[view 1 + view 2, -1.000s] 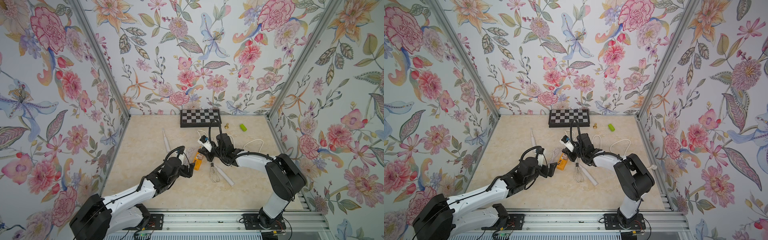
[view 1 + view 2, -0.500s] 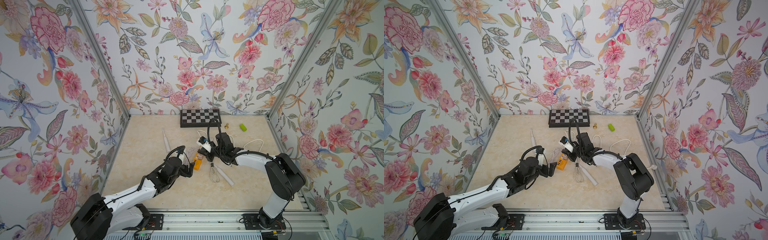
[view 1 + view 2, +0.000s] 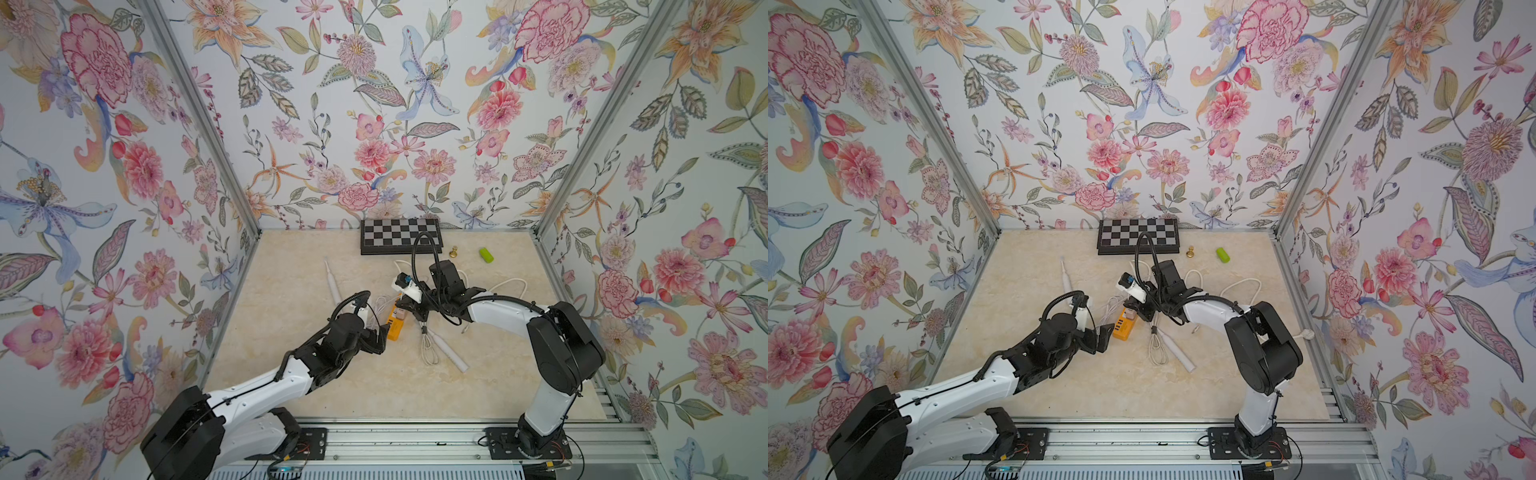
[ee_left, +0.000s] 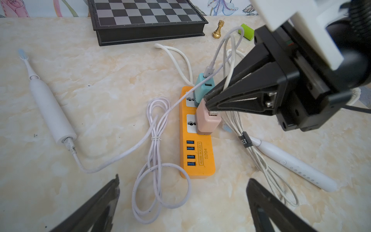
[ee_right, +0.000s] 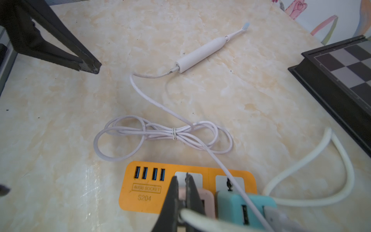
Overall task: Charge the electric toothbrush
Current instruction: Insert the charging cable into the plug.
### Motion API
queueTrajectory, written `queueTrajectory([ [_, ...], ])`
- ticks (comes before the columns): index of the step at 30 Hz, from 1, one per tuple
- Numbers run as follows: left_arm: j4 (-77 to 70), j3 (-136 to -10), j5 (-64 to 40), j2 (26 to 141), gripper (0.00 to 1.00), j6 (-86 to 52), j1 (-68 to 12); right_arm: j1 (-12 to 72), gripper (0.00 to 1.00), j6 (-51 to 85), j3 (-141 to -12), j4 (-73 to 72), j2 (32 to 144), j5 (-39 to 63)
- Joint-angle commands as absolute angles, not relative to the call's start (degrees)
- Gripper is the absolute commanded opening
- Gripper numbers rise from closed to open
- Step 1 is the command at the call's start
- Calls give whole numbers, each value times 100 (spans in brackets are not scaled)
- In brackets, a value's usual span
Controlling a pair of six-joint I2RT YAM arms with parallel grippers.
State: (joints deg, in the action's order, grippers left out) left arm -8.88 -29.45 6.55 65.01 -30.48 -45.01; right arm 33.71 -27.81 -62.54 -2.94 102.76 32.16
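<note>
Pinching a cream-white charging cable [image 5: 197,219] at the pink plastic adapter [image 4: 207,120] on the orange power strip [image 4: 197,158], the right gripper [image 5: 181,175] is clenched, while the left gripper [image 4: 183,178] hovers spread wide.

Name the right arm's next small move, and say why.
Probably press straight down. The right gripper is shut on a white cable directly over the pink adapter in the orange power strip, and whether the cable's connector is fully seated isn't visible.

You worked in a robot test cell: floral-papered panels [image 3: 374,104] on aluminium posts [image 3: 203,120] boxed in a marble-look counter [image 3: 374,395], and two arms [image 3: 257,386] were bolted to a rail [image 3: 395,444] along its front edge.
</note>
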Motion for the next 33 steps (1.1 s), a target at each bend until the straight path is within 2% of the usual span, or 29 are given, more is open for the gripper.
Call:
queueTrajectory([
  [1,-775,-3138,844,6556,99,-3041,-4504,3410,0,-3089,-6119,448,10488,3117],
  [14,-737,-3207,790,6568,99,-2971,-4509,3521,0,-2743,-5177,-390,10403,2744],
  [20,-732,-3204,771,6498,99,-2979,-4504,3524,0,-2601,-5132,-458,10591,2826],
  [25,-732,-3187,766,6465,99,-2993,-4501,3542,0,-2455,-5019,-800,10253,2770],
  [28,-703,-3209,764,6490,99,-3014,-4508,3560,4,-2442,-5168,-838,10130,2810],
  [33,-720,-3204,738,6472,99,-3050,-4508,3593,19,-2466,-5386,-888,10079,2807],
])
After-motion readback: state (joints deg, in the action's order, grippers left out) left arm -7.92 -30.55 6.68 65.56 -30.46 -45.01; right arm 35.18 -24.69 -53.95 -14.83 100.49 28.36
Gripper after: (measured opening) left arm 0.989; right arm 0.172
